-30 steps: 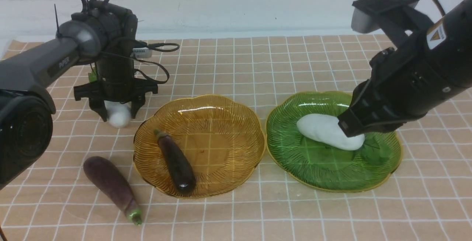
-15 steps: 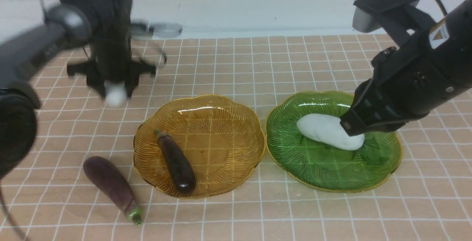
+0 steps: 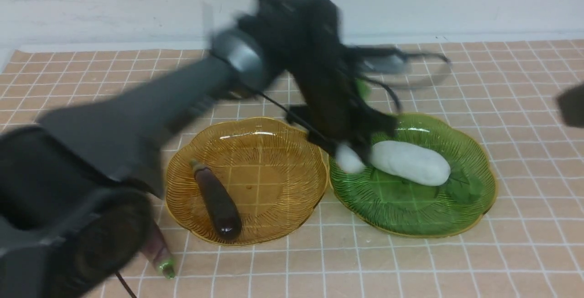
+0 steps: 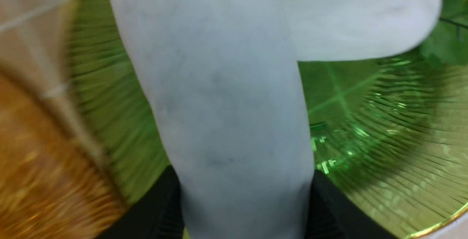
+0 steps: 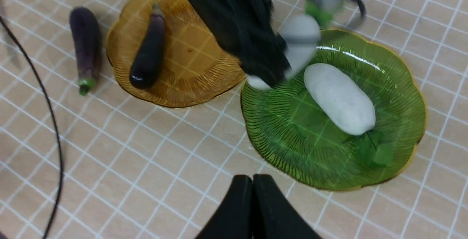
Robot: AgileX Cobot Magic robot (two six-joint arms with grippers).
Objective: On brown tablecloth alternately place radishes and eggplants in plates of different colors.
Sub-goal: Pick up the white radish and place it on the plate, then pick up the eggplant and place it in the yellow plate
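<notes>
Far left, a loose eggplant (image 3: 159, 257) lay on the brown tablecloth (image 3: 410, 261), half hidden behind the left arm (image 3: 137, 106). Beside it, the amber plate (image 3: 292, 133) held the other eggplant (image 3: 219, 202) along its near-left side. Where the two plates nearly met, the left gripper (image 3: 353, 152) was a blur. Its jaws were clamped on the second radish (image 4: 226, 103), which hung root end down over the left rim of the green plate (image 3: 479, 152). The first radish (image 3: 410, 162) lay across that plate's middle, leaves to the right. Out at the right the right gripper (image 5: 252, 202) hung above the cloth, jaws pressed together on nothing. I took this for the carrying step. Next it would want lowering beside the lying radish, not onto it, then letting go
</notes>
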